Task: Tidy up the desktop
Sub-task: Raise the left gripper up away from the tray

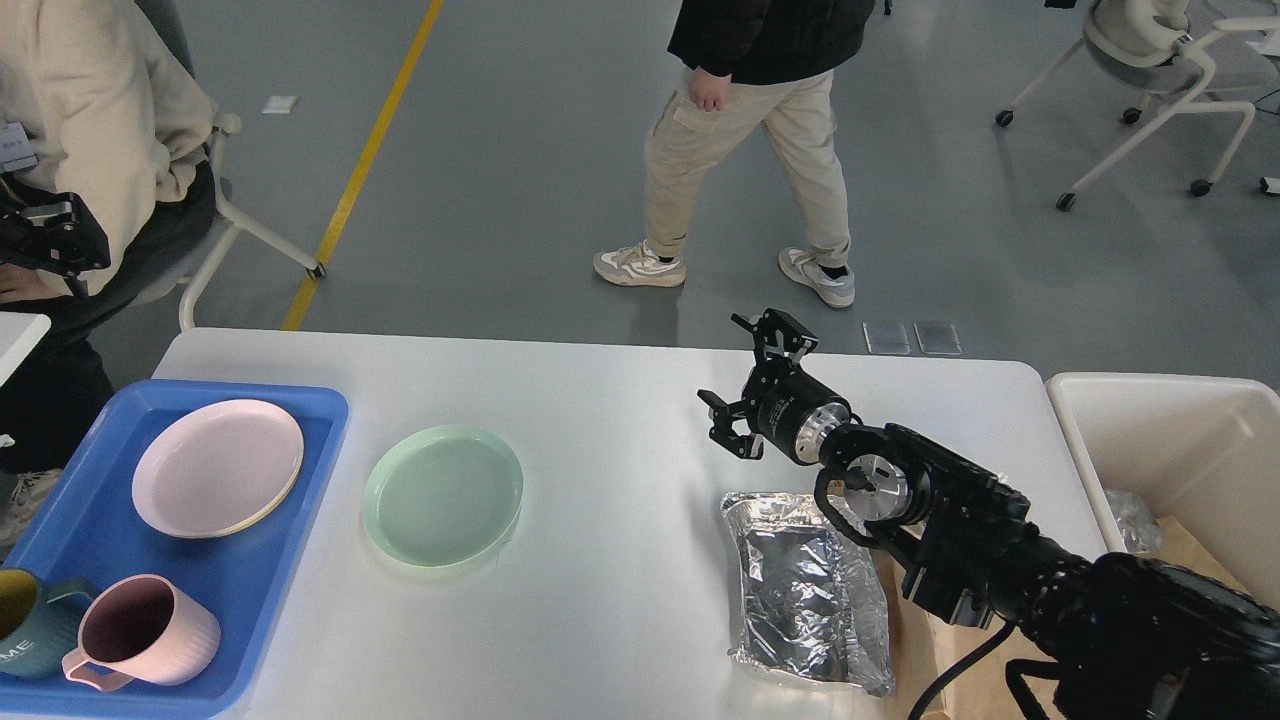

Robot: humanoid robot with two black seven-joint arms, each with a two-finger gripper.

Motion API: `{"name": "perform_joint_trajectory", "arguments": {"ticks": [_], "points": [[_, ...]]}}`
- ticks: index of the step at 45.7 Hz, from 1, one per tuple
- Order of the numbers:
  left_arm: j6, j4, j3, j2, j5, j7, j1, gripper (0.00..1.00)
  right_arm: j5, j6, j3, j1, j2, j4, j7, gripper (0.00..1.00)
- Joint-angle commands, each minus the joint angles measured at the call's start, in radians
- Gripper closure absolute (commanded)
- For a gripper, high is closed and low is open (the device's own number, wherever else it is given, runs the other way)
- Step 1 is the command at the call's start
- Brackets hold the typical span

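The white desktop [600,400] holds a pale green plate [443,495] left of centre and a crumpled silver foil bag [808,590] at the front right. My right gripper [745,385] hovers open and empty above the desktop, just behind the foil bag. A black part of my left gripper [45,238] shows at the far left edge, raised high and back from the blue tray [300,560]; its fingers cannot be told apart.
The blue tray carries a pink plate [218,467], a pink mug [140,630] and a teal mug [25,620]. A cream bin [1180,440] stands off the right end. Brown paper [930,650] lies beside the foil bag. One person walks behind the table; another sits far left.
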Motion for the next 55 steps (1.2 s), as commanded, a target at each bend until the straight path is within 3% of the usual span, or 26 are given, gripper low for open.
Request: {"name": "perform_joint_trajectory", "arguments": {"ticks": [1,12,35,55], "points": [[0.0,0.0,0.027,-0.019,0.023,0.009,-0.005,0.04,0.0,0.0,0.0,0.0,0.0,0.0,0.001,0.0],[0.0,-0.006,0.058,-0.114,0.095,0.011,0.015,0.04,0.0,0.0,0.0,0.0,0.0,-0.001,0.001,0.0],[0.0,-0.074,-0.054,-0.183,0.411,0.0,0.039,0.04,0.0,0.0,0.0,0.0,0.0,0.0,0.001,0.0],[0.0,-0.078,-0.043,-0.187,0.54,-0.009,0.035,0.04,0.0,0.0,0.0,0.0,0.0,-0.001,-0.001,0.0]]}}
